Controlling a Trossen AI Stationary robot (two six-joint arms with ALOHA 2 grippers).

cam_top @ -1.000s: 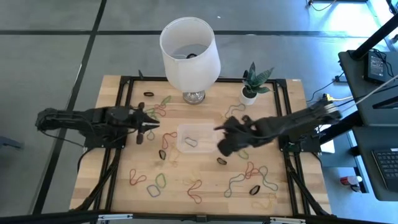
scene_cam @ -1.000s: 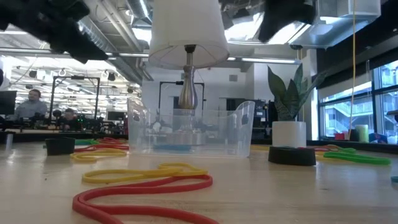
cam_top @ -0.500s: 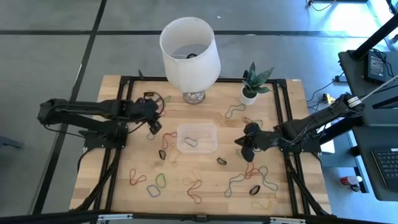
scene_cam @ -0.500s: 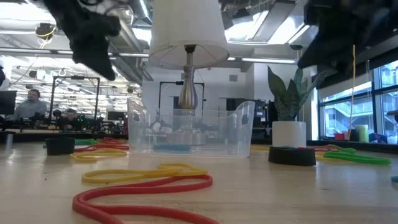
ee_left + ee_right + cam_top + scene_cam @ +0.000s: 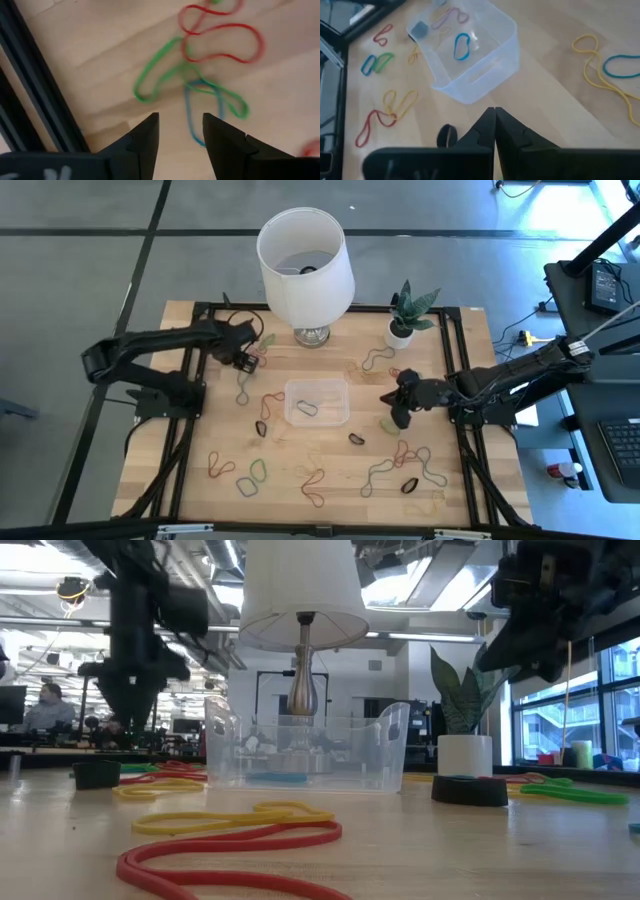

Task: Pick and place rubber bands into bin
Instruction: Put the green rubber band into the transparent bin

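Left side: the left gripper (image 5: 245, 361) has travelled from above the left side of the tabletop (image 5: 190, 470) toward the far left corner beside the lamp (image 5: 305, 262), and its jaws, narrower a second ago, now stand released. In the left wrist view they frame a tangle of a green band (image 5: 165, 75), a blue band (image 5: 197, 110) and a red band (image 5: 220, 42) lying flat on the wood; the blue loop sits just beyond the gap between the jaws, with the green one crossing it. Nothing is grasped. The move reads as an approach to a fresh pick.

Centre: the bin (image 5: 317, 401) rests on the tabletop in front of the lamp, well apart from both grippers. It holds a single band, a blue loop (image 5: 462, 46). Many rubber bands (image 5: 400, 465) remain scattered around it, so the task appears far from complete.

Right side: the right gripper (image 5: 398, 404) has withdrawn from beside the bin toward the right edge, and its jaws have gone from part-open to clenched. The right wrist view shows them pressed together with no band visible between them. A black band (image 5: 447, 134) lies on the tabletop just beside the jaws, between them and the bin. Judged from this, the closure caught nothing, or something too thin to make out.
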